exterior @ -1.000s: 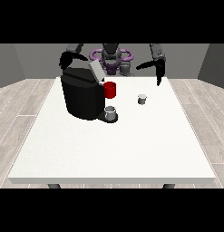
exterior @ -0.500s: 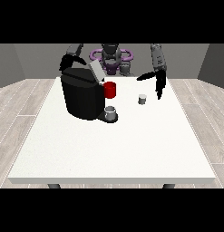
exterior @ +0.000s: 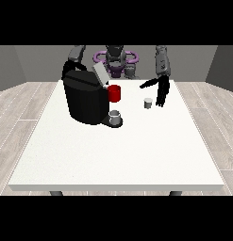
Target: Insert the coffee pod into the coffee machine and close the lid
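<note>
Hand at the view's right [exterior: 161, 92], fingers straight and spread, hangs beside coffee pod [exterior: 147, 103] toward table's [exterior: 113, 155] far edge, apparently positioned for grasping.

Coffee machine [exterior: 87, 100]: black, bulky, upright on the tabletop's [exterior: 118, 155] far left portion. Its grey lid [exterior: 100, 74] stood raised, tilted up and back over the top. A red part [exterior: 114, 93] projected from the side facing the pod. A grey cup [exterior: 115, 116] sat on the machine's low base.

Coffee pod [exterior: 147, 103]: small, pale grey, cylindrical, upright on the tabletop to the machine's right in the view, apart from it, not yet inserted.
</note>
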### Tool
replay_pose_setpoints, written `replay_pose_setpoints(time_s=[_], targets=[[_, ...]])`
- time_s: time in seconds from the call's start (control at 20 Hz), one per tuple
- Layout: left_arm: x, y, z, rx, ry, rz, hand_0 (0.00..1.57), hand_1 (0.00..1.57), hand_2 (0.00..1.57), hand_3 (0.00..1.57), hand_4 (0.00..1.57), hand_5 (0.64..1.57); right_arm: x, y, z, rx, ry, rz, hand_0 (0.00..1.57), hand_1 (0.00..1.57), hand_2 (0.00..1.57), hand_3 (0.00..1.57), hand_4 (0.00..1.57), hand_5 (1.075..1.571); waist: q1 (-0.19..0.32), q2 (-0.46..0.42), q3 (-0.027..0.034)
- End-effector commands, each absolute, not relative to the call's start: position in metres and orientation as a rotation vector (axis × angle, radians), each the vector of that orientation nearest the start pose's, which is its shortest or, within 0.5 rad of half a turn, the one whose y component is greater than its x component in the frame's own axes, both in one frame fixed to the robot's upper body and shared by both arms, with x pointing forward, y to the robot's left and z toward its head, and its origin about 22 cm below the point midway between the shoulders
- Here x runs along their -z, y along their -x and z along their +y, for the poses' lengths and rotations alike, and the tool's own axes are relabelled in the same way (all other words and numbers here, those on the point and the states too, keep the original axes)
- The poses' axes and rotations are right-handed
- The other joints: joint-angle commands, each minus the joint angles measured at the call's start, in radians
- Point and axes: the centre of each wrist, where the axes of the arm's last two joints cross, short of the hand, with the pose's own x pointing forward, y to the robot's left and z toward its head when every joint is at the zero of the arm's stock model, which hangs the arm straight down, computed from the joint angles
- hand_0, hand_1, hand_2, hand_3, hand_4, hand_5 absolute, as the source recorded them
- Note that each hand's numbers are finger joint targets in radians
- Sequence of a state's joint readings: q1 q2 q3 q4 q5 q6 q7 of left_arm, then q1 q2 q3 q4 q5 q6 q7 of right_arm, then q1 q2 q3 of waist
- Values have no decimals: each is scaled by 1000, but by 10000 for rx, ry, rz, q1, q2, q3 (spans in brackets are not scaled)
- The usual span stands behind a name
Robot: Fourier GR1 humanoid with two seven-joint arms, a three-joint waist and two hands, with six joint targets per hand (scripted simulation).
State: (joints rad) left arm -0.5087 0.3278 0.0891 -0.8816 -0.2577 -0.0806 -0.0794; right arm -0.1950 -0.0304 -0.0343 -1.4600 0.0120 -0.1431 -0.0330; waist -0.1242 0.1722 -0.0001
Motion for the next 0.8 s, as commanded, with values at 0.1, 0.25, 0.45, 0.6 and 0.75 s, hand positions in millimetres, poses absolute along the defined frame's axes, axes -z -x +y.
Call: replay_pose_setpoints(time_s=[0.1,0.25,0.45,0.6,0.75], targets=[[-9,-366,325,4425,-4241,-13072,647,647,718,349,0,1571,-12,-279,-213,-82,1042,-16444,0,0,0,0,412,1571,-401,-85,-2],[5,-365,308,5278,-4609,-13226,758,758,820,513,0,1571,-24,-296,-221,277,1250,-16700,0,0,0,0,427,1571,-210,194,-1],[8,-356,335,6291,-5172,-12486,580,580,719,472,0,1571,-15,-287,-216,254,1149,-16426,0,0,0,0,435,1571,-244,25,-1],[2,-364,330,6873,-5567,-12886,536,536,692,440,0,1571,-28,-302,-221,391,1243,-16661,0,0,0,0,434,1571,-165,409,-1],[5,-370,315,6911,-6064,-13230,645,645,788,527,0,1571,-21,-299,-219,324,1049,-16813,0,0,0,0,520,1571,-297,466,0]])
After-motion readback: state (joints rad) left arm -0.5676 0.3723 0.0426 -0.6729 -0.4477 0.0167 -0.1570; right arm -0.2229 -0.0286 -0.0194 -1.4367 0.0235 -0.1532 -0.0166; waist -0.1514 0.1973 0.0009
